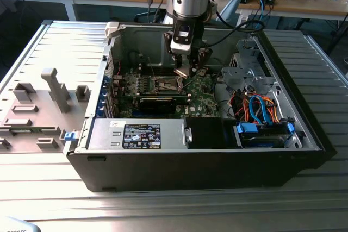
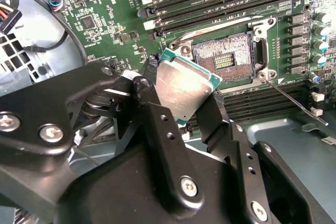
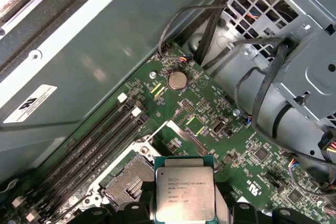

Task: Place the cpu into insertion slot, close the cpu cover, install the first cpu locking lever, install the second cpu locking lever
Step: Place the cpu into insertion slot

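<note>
gripper [image 2: 182, 98]: fingers are pinching the cpu by two opposite edges, open only as wide as the chip
cpu [image 2: 185, 80]: hanging tilted in the grip, just beside the insertion slot and not seated in it; its silvery lid is facing the camera in the first wrist view [image 3: 185, 192]
insertion slot [image 2: 227, 56]: lying open and empty, contact field showing bare
locking lever [image 2: 287, 94]: thin metal rod, sitting swung out from the socket, looks unlatched
cpu cover: not lying over the socket; can't tell where it's resting
case [image 1: 163, 161]: lying open on its side, arm reaching into it from above
progress: placing the cpu is under way, I'd judge; seating the chip, closing the cover and both levers are all waiting
</note>
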